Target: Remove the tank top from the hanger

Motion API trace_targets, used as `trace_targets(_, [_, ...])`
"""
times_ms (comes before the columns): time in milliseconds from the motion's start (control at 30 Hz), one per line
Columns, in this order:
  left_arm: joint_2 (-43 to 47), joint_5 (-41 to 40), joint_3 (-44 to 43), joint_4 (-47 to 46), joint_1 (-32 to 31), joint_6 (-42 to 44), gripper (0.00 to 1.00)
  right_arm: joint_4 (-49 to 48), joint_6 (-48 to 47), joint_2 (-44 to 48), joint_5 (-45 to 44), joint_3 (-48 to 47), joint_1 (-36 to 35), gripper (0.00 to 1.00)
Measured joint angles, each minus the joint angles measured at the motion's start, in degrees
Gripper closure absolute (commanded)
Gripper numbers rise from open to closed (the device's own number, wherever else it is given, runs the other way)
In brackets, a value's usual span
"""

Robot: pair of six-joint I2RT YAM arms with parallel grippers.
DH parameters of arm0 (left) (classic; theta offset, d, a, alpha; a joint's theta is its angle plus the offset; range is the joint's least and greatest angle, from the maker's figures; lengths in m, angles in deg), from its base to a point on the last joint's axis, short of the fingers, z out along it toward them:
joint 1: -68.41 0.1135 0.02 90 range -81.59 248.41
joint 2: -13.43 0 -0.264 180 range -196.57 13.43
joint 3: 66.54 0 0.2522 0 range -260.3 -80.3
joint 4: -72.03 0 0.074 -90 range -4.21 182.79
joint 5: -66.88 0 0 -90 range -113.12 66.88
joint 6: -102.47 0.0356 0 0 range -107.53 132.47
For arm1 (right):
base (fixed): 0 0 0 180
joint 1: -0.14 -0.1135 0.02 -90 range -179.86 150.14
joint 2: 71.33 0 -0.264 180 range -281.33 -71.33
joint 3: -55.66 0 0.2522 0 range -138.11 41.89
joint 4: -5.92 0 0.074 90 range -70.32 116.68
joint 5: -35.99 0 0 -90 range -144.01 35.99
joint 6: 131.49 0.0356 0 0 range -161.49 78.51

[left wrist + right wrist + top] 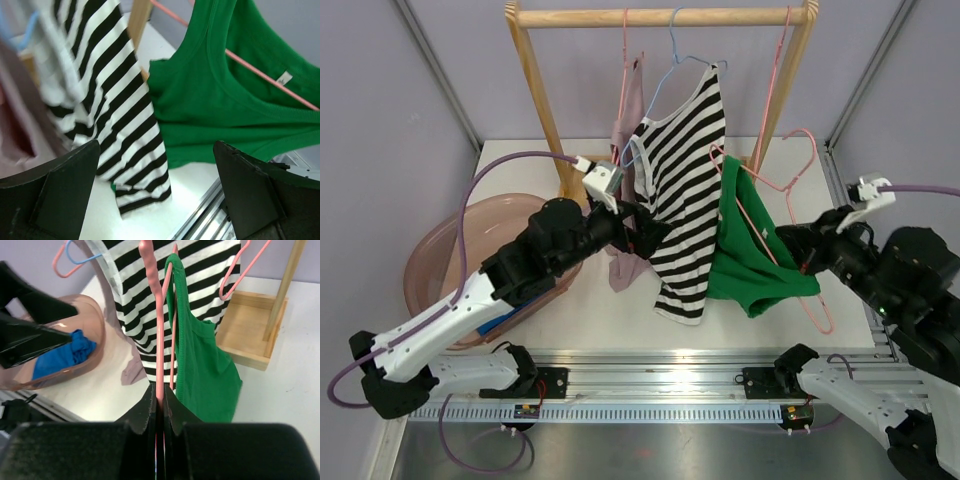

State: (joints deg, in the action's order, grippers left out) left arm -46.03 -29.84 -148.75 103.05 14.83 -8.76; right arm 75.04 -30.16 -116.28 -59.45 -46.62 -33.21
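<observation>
Green sleeveless tank top (750, 255) hung unremoved on the pink wire hanger (159, 350) pinched by the right end effector (159, 399); the left end effector (156, 152), at its nine o'clock, gaped.

Cannot make out from above the tips of the left gripper (636, 226), lost against the striped top (685, 170). Cannot read the blue hanger (31, 22), blurred at the left wrist view's left edge. Same view crops the green tank top (225, 100) at top and right. Can follow the pink hanger (159, 330) below the pinched right gripper (159, 396).
</observation>
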Motion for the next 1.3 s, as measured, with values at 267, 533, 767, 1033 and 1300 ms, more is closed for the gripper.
trace_targets(267, [-9.97,0.15,-9.68,-6.84,-7.72,7.48,0.01,3.37,2.58,8.44,6.38,0.33,0.02,1.0])
trace_targets(533, [-18.01,0.48,-17.4,-11.69,-12.76,12.66,0.16,6.27,3.82,8.85,11.02,-1.29,0.02,1.0])
trace_targets(767, [-22.77,-0.85,-18.99,-11.78,-12.94,14.1,0.39,7.61,3.93,9.07,12.57,-3.74,0.02,1.0])
trace_targets(1033, [-23.56,-4.28,-18.99,-11.82,-13.11,15.3,0.91,7.56,3.89,9.38,12.55,-4.9,0.02,1.0])
trace_targets(1300, [-23.37,-17.7,-18.8,-11.37,-13.46,15.1,1.0,7.5,2.56,9.38,12.55,-4.61,0.02,1.0])
